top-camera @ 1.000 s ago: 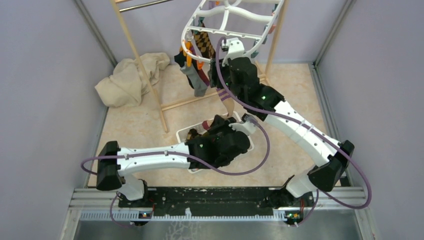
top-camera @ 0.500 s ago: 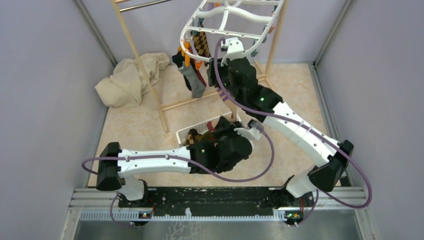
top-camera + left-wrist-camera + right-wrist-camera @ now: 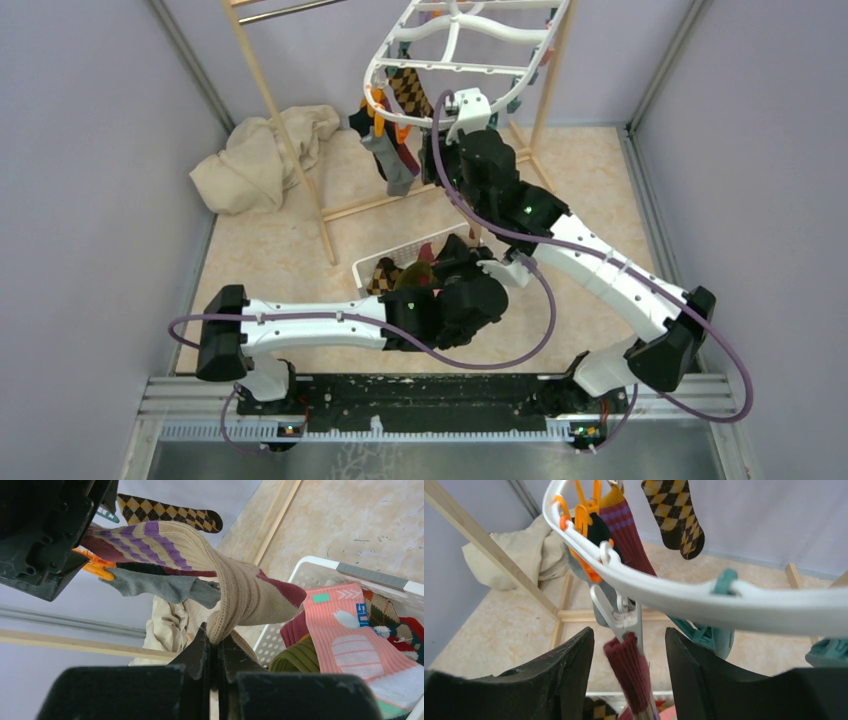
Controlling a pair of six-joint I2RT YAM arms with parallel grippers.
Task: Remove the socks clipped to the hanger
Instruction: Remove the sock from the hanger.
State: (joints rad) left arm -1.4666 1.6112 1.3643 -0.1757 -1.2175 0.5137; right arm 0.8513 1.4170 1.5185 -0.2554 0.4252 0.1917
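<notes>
Fingers (image 3: 199,655) of the left gripper (image 3: 214,642) are clenched on the beige striped sock (image 3: 240,585), well below the hanger (image 3: 704,597), and the fabric bends slackly up toward it. Under the hanger's near rim the right gripper (image 3: 629,637) stands spread, one finger on either side of the white peg (image 3: 621,617) that bites the sock's maroon cuff. Neither finger seems to press it.

That is the risk, I judge. With the peg unsqueezed, more pull from below drags the hanger down and tilts it. The cuff may then snap free and set the argyle sock (image 3: 676,515) and its neighbours swinging, or the fabric may slide out of the left pinch. Closing off-centre could also nip the cuff instead of the peg's levers.

Compared with a second ago, the left gripper sits farther to the right and the hanger's near rim has shifted a little.
</notes>
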